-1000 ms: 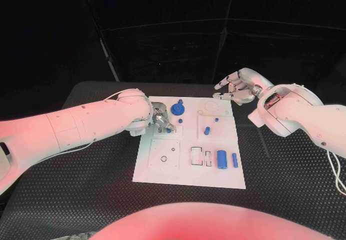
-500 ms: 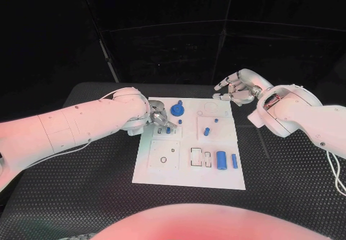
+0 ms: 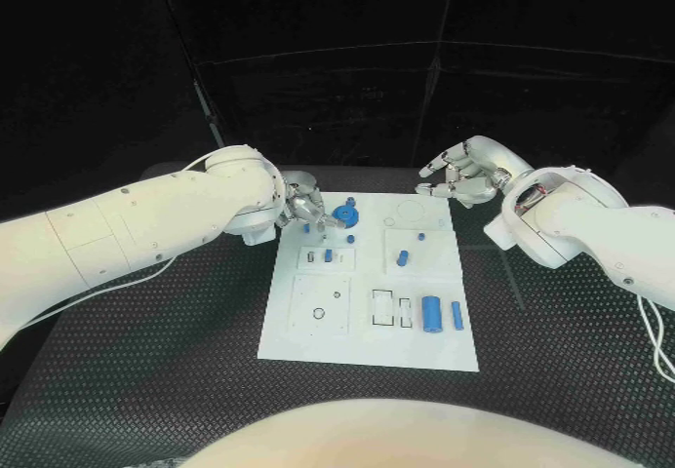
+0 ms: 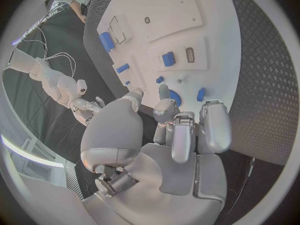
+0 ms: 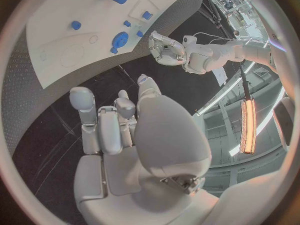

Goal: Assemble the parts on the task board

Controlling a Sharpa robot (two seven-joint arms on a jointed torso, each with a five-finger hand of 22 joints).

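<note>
Blue parts [image 3: 433, 312] lie on the white task board [image 3: 369, 336], on a black diamond-patterned table [image 3: 563, 331].

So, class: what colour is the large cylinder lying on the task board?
Blue: the cylinder shows best in the head view.

Black-curtained lab, diamond-textured black table [image 3: 169, 351]

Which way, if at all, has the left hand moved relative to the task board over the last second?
Yes. The left hand has drawn back from over the task board, toward its far left corner.
</note>
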